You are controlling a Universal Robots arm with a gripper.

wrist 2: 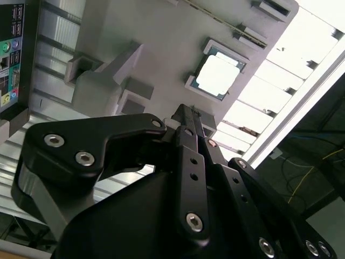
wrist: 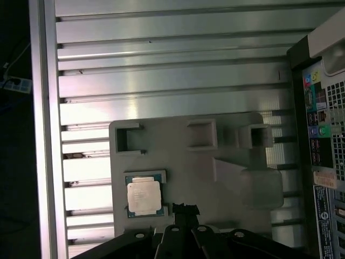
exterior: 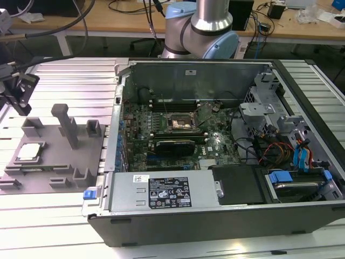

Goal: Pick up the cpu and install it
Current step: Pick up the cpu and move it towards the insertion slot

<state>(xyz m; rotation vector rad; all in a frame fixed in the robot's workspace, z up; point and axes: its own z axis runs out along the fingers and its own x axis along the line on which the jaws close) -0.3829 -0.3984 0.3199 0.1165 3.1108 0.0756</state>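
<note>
Closest to me, beside the grey tray (exterior: pixel 54 159) on the exterior view's right, the open computer case (exterior: pixel 215 226) lies on the ribbed metal tabletop (exterior: pixel 70 75), with its power supply (exterior: pixel 164 191) along the near wall. On the tray, in the shallow pocket at its corner toward the exterior view's left, sits the cpu (exterior: pixel 29 152). It lies flat with its pale metal top up, and nothing touches it. Grey blocks and one taller post (exterior: pixel 67 124) stand up from the tray around the chip. Above the tray's far edge hangs the black gripper (exterior: pixel 20 105), clear of the cpu. In the first wrist view its fingers (wrist: pixel 179 211) look clenched together with nothing between them, their tips just beside the chip's pocket. Farther back from the tray, inside the case, the dark metal-framed socket (exterior: pixel 180 124) lies on the green board. Beyond that rises the arm (exterior: pixel 202 27).
</note>
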